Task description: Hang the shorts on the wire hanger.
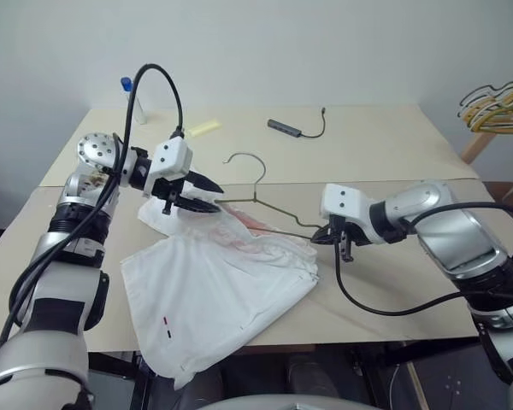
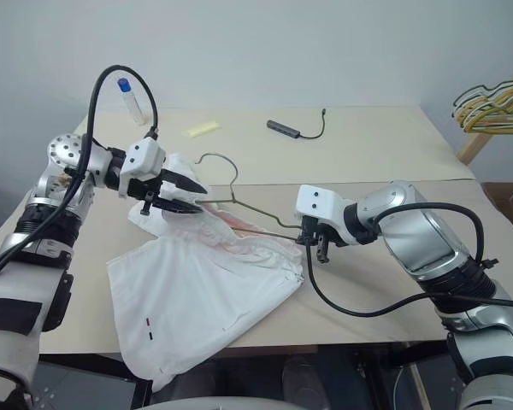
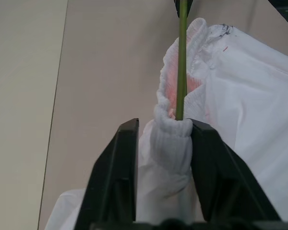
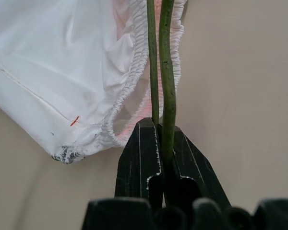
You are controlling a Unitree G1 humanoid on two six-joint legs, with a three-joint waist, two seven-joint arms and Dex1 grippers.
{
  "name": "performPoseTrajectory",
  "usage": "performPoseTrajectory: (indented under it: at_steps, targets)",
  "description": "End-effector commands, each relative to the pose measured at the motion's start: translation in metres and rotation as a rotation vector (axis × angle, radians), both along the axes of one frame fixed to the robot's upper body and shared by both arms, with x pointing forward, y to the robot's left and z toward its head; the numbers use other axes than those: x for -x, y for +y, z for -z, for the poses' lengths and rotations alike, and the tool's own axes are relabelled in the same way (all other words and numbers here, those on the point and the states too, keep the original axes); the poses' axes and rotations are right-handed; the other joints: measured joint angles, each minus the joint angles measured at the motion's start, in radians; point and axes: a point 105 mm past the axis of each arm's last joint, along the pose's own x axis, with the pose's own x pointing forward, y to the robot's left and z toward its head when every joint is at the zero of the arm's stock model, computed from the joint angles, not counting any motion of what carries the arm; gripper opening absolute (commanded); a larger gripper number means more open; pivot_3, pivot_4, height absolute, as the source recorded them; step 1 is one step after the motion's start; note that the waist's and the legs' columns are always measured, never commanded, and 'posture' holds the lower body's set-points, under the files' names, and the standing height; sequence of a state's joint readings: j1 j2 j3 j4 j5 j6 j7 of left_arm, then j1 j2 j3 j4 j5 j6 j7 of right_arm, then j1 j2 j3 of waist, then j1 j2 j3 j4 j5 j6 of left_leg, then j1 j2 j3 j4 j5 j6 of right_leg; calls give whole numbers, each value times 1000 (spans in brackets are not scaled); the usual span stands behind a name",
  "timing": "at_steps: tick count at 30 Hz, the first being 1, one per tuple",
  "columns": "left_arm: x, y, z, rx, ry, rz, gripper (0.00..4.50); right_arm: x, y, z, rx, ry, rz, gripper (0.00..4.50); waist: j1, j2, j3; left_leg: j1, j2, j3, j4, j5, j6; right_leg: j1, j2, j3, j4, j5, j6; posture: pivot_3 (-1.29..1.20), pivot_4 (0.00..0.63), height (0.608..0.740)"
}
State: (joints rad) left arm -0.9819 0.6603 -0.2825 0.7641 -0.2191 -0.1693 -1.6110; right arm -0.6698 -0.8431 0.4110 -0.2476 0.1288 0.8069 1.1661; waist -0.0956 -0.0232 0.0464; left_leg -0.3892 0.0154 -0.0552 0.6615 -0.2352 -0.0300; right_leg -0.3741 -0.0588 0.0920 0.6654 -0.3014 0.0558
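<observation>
Beige table carrying a dark cabled gadget, yellow slip and blue-capped bottle upper centre-left, white thin cloth shorts mid-frame hiding the thin olive-green wire hanger lower bar, left pincer closing on bunched waistband, right pincer clamped on hanger end, yellow and dark hangers cut off upper right.

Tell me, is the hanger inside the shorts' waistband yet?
Partly in: the wire hanger runs through the shorts' gathered waistband opening, its hook still outside.

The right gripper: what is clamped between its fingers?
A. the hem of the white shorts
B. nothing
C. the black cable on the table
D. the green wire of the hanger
D: in the right wrist view the right gripper is shut on the green wire hanger, beside the shorts.
</observation>
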Motion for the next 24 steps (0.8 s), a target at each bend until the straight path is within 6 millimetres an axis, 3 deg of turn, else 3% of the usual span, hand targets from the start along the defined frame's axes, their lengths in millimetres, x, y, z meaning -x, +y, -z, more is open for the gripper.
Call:
performPoseTrajectory:
  at_steps: [1,3,10,14,20,24]
  targets:
    - [0,1,-7,-20,-17,7,514,0,8,-18,-26,-68,-42,0,-3,0,0,0,0,0,0,0,0,0,0,0,0,0,0,-93,0,740]
    - [1,1,-6,-24,-11,13,31,0,8,-19,-28,-72,-40,0,-5,0,0,0,0,0,0,0,0,0,0,0,0,0,0,-95,0,740]
    - [0,2,-6,-24,-28,9,12,-1,8,-18,-29,-93,-45,0,-8,0,0,0,0,0,0,0,0,0,0,0,0,0,0,-94,0,740]
    - [-6,3,-14,-12,-95,-15,12,-7,9,-19,-30,-193,-75,0,-8,0,0,0,0,-1,0,0,0,0,0,0,0,0,0,-91,0,740]
    - [-17,13,-35,15,-182,-95,0,-22,-11,-38,-92,-231,31,1782,-8,0,0,0,0,-1,0,0,0,0,0,0,1,0,0,-91,0,740]
    - [-21,23,-39,-10,-221,-133,0,-35,-40,-60,-158,-288,216,3153,-6,0,0,0,0,-1,0,0,0,1,0,-1,0,0,0,-85,0,740]
